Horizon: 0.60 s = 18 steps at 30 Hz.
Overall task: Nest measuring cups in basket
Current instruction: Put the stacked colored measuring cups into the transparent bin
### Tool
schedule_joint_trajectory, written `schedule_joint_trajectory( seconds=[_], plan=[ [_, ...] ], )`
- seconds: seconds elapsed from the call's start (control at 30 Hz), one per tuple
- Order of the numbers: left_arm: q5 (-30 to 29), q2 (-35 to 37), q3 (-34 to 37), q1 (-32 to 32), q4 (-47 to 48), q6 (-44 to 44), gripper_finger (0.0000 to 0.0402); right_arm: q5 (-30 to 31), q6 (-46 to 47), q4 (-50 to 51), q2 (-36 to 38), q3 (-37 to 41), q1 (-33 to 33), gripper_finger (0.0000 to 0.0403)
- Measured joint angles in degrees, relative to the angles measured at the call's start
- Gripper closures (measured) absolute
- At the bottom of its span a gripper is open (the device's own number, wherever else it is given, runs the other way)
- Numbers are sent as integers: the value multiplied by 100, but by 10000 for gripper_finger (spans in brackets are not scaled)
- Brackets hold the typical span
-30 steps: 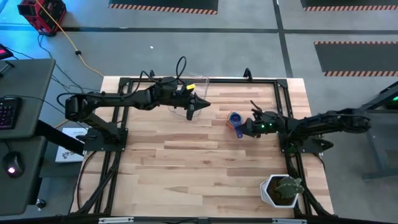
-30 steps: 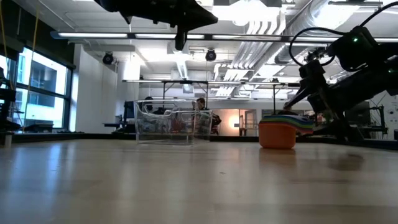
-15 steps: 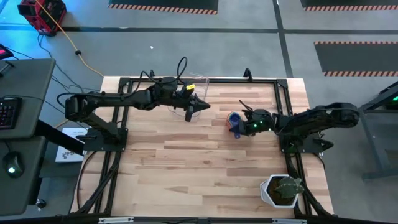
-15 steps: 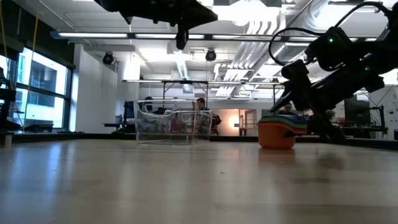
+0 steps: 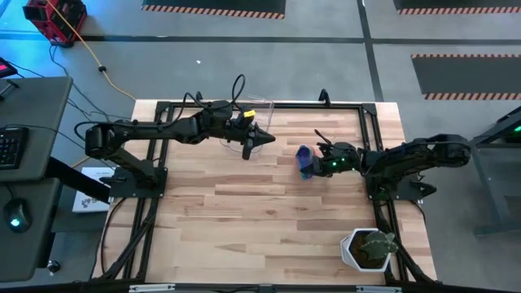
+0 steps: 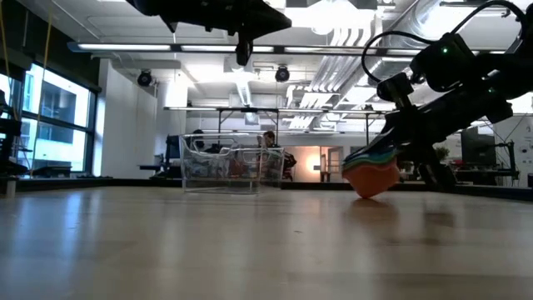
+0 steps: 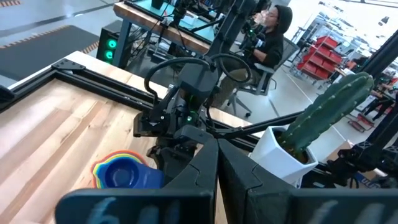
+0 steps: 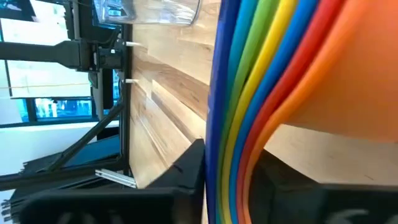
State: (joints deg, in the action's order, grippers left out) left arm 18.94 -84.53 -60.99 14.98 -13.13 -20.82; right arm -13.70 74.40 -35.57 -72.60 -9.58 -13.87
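Observation:
The measuring cups are nested in one stack (image 5: 304,159), blue on top and orange at the bottom. In the low view the stack (image 6: 371,172) is tilted. My right gripper (image 5: 320,165) is at the stack's right side, shut on its handles. The clear basket (image 6: 230,162) stands on the table at the far side, partly under my left arm (image 5: 247,124). My left gripper (image 5: 260,137) is shut and empty, held high over the right part of the basket. The stack also shows in the left wrist view (image 7: 122,175). My right gripper pinches the stacked flat handles (image 8: 249,124) of the nested cups between its two fingers (image 8: 181,176), all layers together. The fingers come slanting down from the table's right side. The stack tilts with its handle side raised; whether its low edge (image 6: 364,192) touches the table I cannot tell.
A white pot with a green cactus (image 5: 368,248) stands at the near right corner. Bare wooden tabletop (image 5: 244,212) lies between the stack and the near edge. Black frame rails (image 5: 370,130) run along the table's sides. A person sits beyond the table (image 7: 273,31).
My right gripper has moved toward the table's left edge, up to the stack of cups. The stack then shifted a little to the left and tipped from standing flat on the table, its handle side rising.

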Motion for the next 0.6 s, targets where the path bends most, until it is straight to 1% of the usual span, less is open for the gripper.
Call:
schedule_joint_trajectory(
  seconds=[0.03, 0.27, 0.37, 0.43, 0.5, 0.6],
  plan=[
    [0, 0, 0, 0, 0, 0, 401, -2, -28, 2, 0, 0, 0, 353],
    [3, 29, 0, 33, 26, 6, 401, -42, 35, -282, -5, 7, 0, 354],
    [47, 356, -49, 254, 309, 74, 402, -221, 178, -410, 56, -116, 0, 354],
    [3, 693, -146, 479, 646, 206, 402, -282, 306, -454, 119, -409, 26, 354],
    [-66, 1016, -215, 666, 820, 323, 401, -300, 136, -338, 131, -904, 56, 354],
    [-139, 1422, -219, 882, 860, 354, 401, -253, -572, 518, -2, -1952, 133, 354]
  ],
)
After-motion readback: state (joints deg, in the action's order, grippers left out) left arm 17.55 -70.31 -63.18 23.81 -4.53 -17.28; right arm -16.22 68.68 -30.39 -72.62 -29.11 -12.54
